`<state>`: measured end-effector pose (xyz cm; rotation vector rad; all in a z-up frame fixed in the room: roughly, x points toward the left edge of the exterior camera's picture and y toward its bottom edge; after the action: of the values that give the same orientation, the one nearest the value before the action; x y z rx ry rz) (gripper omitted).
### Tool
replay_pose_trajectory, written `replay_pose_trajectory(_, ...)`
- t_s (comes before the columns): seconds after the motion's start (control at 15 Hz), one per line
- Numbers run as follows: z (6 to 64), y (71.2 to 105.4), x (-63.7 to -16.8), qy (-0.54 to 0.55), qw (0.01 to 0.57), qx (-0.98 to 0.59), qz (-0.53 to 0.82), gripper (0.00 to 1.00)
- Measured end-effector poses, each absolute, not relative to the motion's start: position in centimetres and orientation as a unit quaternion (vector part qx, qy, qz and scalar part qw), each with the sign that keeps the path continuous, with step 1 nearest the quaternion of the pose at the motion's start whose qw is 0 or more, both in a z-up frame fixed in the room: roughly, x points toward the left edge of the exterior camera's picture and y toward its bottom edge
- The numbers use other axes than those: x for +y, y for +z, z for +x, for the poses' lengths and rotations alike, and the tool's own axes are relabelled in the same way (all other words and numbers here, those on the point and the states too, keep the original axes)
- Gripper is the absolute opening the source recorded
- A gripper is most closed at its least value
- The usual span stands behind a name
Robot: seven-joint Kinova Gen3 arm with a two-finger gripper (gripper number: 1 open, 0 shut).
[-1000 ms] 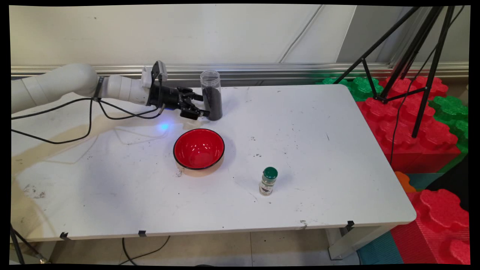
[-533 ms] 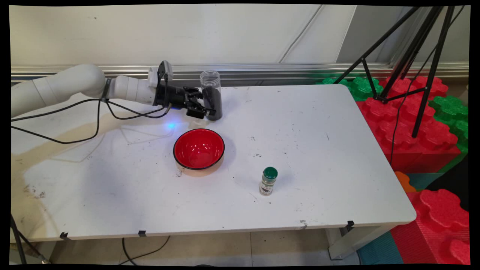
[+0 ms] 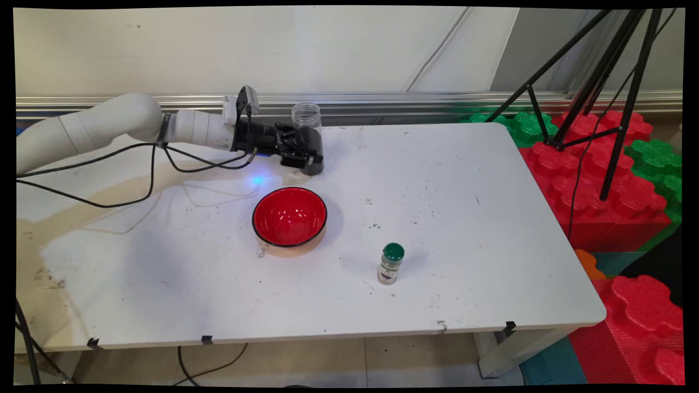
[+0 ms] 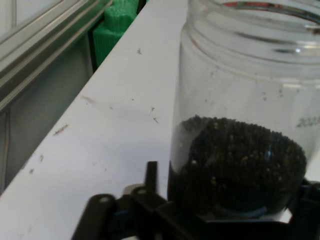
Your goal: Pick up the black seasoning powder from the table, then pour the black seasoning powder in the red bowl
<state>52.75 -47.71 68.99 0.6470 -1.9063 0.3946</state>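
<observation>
While the arm reaches in level from the left in the main view, its gripper (image 3: 303, 154) sits low against the jar (image 3: 308, 139), the fingers straddling the jar's lower half near the table's (image 3: 464, 229) far edge. Whether they are pressed on the glass or only around it cannot be told from either view. The jar stands upright and lidless, filled about two thirds with dark grains. A red bowl (image 3: 290, 217) sits just in front of it, apart from it, and looks empty. Nearer the front edge, well apart from both, stands a small spice bottle (image 3: 391, 264) with a green cap, its contents too small to make out.

From the hand view, the jar (image 4: 245, 115) fills the right side, very close, with the grains heaped in its lower part and clear glass above. One finger (image 4: 150, 176) shows beside the jar's left wall; contact is not plain.
</observation>
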Motion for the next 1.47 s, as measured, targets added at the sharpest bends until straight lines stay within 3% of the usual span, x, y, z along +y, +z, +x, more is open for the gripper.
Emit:
replay_pose_trajectory(0.07,52.7,69.0,-47.8,0.165,0.519,-0.794,0.269,0.00)
replay_pose_trajectory(0.87,52.6,69.9,-47.4,0.177,0.516,-0.801,0.247,0.00)
replay_pose_trajectory(1.47,54.0,72.8,-45.7,0.201,0.495,-0.823,0.191,0.00)
